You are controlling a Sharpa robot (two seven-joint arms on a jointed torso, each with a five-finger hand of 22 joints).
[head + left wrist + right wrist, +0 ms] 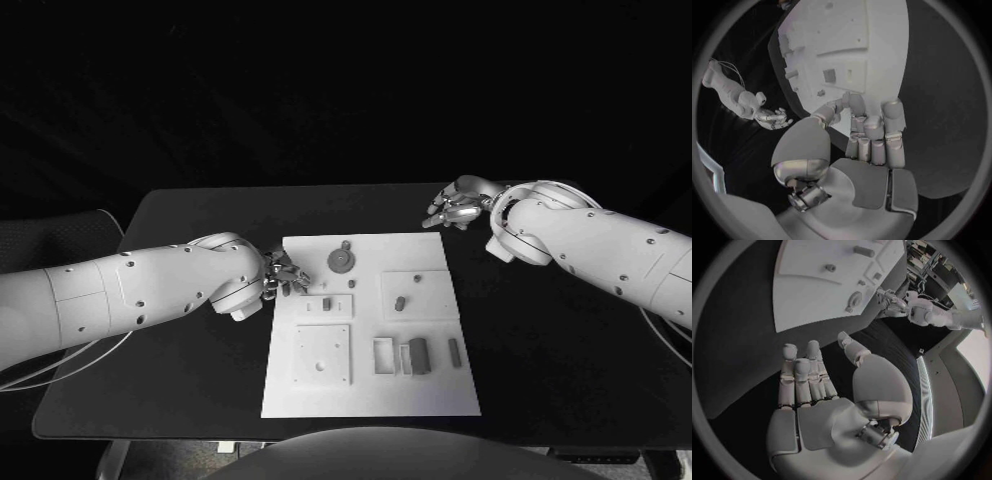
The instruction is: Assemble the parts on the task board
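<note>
The flat white rectangular task board [368, 395] lies in the middle of the black table [548, 370], its long axis running from the robot's side away toward the far edge. On it, a grey round disc part with a short stem [342, 259] sits near the far end, the stem pointing away from the robot. A small grey peg [398, 299] stands on a raised square to the right of the middle. Near the right edge of the board, closer to the robot, a dark upright block [418, 355] and a slim grey bar [454, 349] lie side by side, both with their long axes along the board's length. A raised white square plate [323, 355] takes up the left side.

The left hand [281, 277] rests at the board's left edge near its far end, fingers straight and close together, probably holding something. The right hand [459, 211] hovers off the board's far right corner, over bare table, fingers loosely apart and holding nothing.

Bare black table borders the board on both long sides, wider on the right.
</note>
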